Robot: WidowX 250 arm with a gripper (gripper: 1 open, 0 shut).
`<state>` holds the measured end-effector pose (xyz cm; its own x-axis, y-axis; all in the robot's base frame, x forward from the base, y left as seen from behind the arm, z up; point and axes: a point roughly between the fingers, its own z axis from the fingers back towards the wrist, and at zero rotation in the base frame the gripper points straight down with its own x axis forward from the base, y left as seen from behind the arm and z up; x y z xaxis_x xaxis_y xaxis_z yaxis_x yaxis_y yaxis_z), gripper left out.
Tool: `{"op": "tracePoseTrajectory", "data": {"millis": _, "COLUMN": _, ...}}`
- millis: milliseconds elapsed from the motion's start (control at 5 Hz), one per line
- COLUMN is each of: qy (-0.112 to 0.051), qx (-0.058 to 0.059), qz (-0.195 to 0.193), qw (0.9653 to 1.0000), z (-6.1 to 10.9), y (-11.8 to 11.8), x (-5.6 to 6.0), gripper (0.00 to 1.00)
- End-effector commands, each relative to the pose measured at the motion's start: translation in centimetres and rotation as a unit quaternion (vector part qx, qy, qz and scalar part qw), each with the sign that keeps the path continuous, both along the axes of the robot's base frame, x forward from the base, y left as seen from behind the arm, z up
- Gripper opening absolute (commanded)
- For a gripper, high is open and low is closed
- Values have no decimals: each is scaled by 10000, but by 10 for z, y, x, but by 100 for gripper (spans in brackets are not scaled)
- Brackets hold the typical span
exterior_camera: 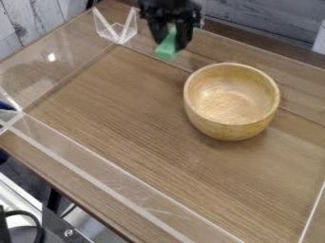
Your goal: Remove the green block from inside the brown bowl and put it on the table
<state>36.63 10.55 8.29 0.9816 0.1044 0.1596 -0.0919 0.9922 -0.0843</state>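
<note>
The green block [168, 44] is a small bright-green bar, smooth and plain. It is clamped in the dark hand [170, 30], well outside the brown bowl [231, 100], beyond the bowl's far-left side and above the surface [114, 123]. The brown bowl is round, light tan wood with a thick rim and smooth rounded sides; it sits upright and holds nothing. The surface under the bowl is brown wood-grain with darker plank lines
</note>
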Motion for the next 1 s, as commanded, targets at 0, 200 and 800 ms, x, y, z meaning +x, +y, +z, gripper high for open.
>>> {"op": "tracePoseTrajectory", "data": {"millis": 0, "qy": -322, "qx": 219, "qz": 23, "qw": 9992, "z": 19, "y": 14, "x": -3, "gripper": 0}}
{"op": "tracePoseTrajectory", "data": {"millis": 200, "qy": -337, "qx": 230, "qz": 22, "qw": 9992, "z": 12, "y": 17, "x": 2, "gripper": 0}}
{"op": "tracePoseTrajectory", "data": {"millis": 800, "qy": -544, "qx": 175, "qz": 32, "qw": 9984, "z": 31, "y": 12, "x": 3, "gripper": 0}}
